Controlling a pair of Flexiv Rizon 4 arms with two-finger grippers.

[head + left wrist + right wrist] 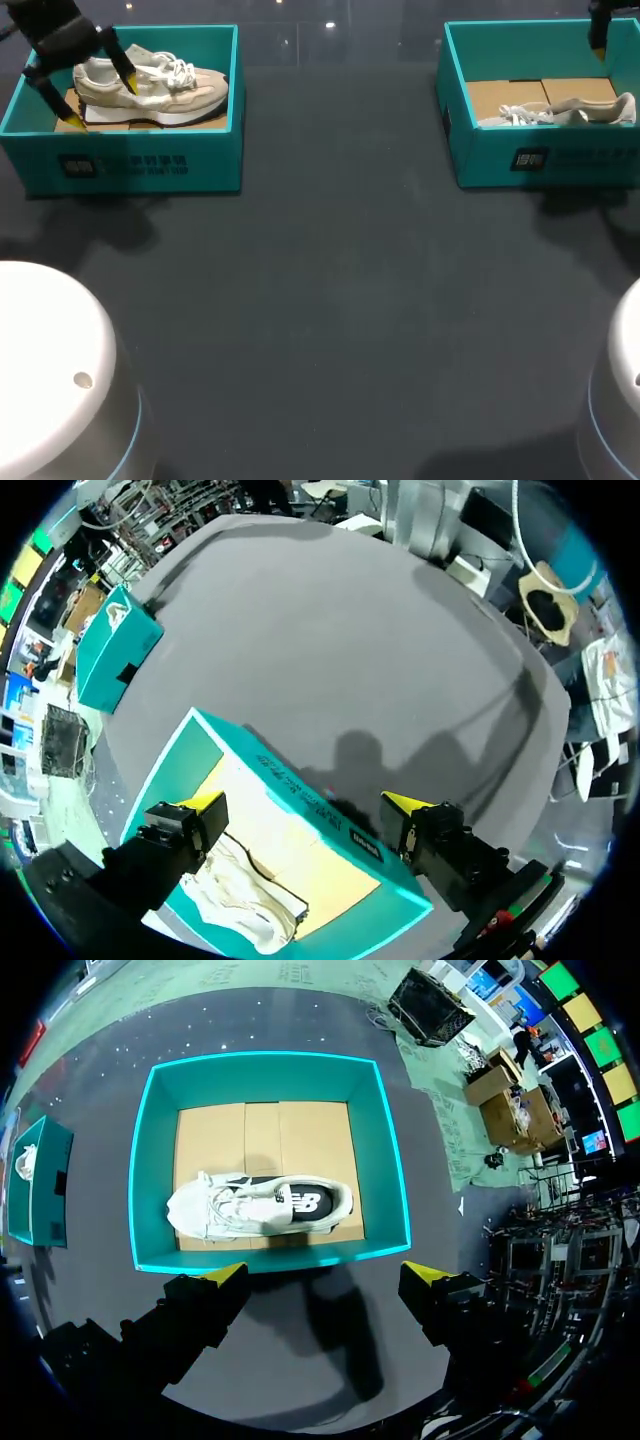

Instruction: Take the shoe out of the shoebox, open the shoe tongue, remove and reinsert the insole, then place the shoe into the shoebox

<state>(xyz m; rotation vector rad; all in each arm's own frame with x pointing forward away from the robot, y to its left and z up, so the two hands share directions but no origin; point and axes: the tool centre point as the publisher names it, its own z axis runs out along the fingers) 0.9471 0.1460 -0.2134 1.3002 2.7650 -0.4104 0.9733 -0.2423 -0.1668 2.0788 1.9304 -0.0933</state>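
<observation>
A beige shoe point(160, 85) stands upright in the teal left shoebox point(150, 165). My left gripper point(102, 102) hangs open over the shoe's heel end. In the left wrist view the left gripper point(305, 805) straddles the box wall point(290, 780), with one finger over the shoe point(240, 900) and the other outside the box. A white shoe point(565, 112) stands upright in the right shoebox point(560, 160). My right gripper point(598, 45) is high above that box. In the right wrist view the right gripper point(325, 1272) is open over the box wall point(150, 1160), clear of the shoe point(250, 1205).
The dark table point(340, 280) stretches between the two boxes. White robot bases point(50, 370) point(620, 400) stand at the front corners. The right shoebox point(115, 650) shows far ahead in the left wrist view, and the left shoebox point(40, 1185) off to the side in the right wrist view.
</observation>
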